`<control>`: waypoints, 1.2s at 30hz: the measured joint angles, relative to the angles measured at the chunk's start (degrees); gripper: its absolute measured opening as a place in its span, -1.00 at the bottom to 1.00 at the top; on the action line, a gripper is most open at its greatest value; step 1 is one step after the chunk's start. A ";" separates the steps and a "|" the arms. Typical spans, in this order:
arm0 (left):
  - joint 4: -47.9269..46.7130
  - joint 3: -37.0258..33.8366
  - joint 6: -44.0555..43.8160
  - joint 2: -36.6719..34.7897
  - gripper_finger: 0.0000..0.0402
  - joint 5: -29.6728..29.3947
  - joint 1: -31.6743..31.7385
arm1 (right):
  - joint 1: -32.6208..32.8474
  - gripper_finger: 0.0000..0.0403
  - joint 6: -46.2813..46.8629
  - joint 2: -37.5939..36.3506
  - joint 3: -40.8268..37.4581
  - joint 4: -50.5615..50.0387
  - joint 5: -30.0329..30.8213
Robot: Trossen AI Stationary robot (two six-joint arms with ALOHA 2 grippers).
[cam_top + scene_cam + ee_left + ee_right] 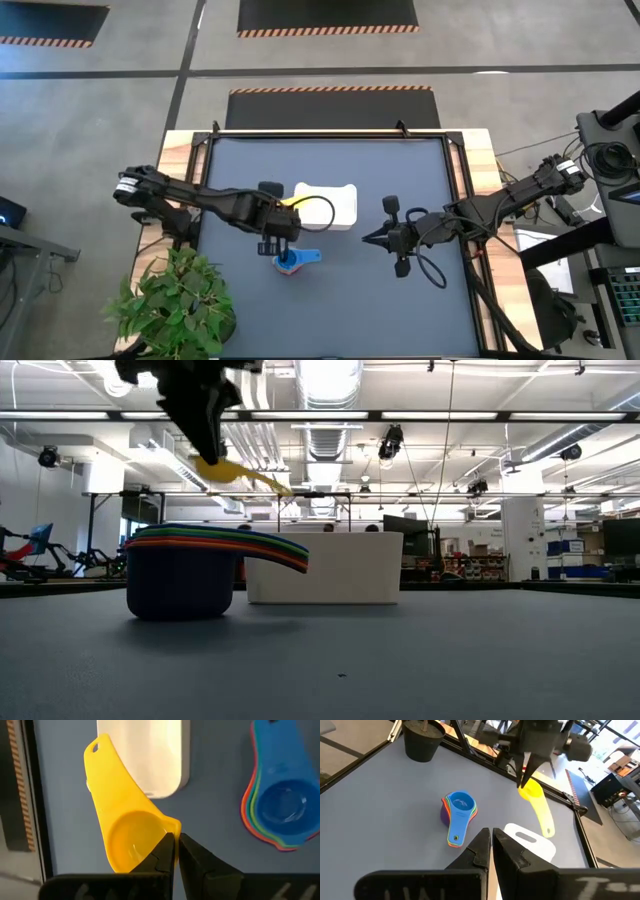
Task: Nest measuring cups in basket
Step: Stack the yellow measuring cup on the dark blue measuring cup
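My left gripper (pixel 172 837) is shut on the yellow measuring cup (pixel 127 825), which hangs in the air near the white basket's left end (pixel 328 205). In the low view the yellow cup (pixel 235 472) is well above the table. The other cups stand nested in one stack, blue on top (pixel 295 262), bowl bottom on the table just near of the basket; red, orange and green rims show in the low view of the stack (pixel 185 575). My right gripper (pixel 375 238) is shut and touches nothing; it hovers to the right of the basket and stack. My left gripper pinches the yellow cup's bowl rim (pixel 169 826) on the side away from the handle, between its two fingers. The fingers come from above, pointing down. The cup is lifted clear and tilted, its handle (pixel 544 820) slanting down toward the basket (pixel 530 842).
A potted plant (pixel 175 305) stands at the table's near left corner; its dark pot (pixel 422 740) shows in the right wrist view. The basket (pixel 325 568) sits behind the stack at the middle of the dark mat. Bare mat lies near of and right of the stack.
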 joint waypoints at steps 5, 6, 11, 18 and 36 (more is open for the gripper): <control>0.24 2.58 2.58 0.00 -1.00 1.63 -1.38 | 0.00 -0.96 0.00 0.00 0.00 0.00 0.00; 0.27 2.98 2.96 0.00 -1.00 2.70 -1.67 | 0.00 -0.96 0.00 0.00 0.00 0.00 0.00; 1.89 3.54 3.38 0.00 -1.00 5.79 -3.68 | 0.00 -0.96 0.00 0.00 0.00 0.00 0.00; 5.35 3.16 2.47 0.02 -1.00 5.33 -8.24 | 0.00 -0.96 -0.02 0.00 0.00 0.00 0.00; 12.41 -1.86 3.26 0.02 -1.00 4.28 -18.08 | 0.04 -0.96 1.74 0.00 0.00 0.02 -0.07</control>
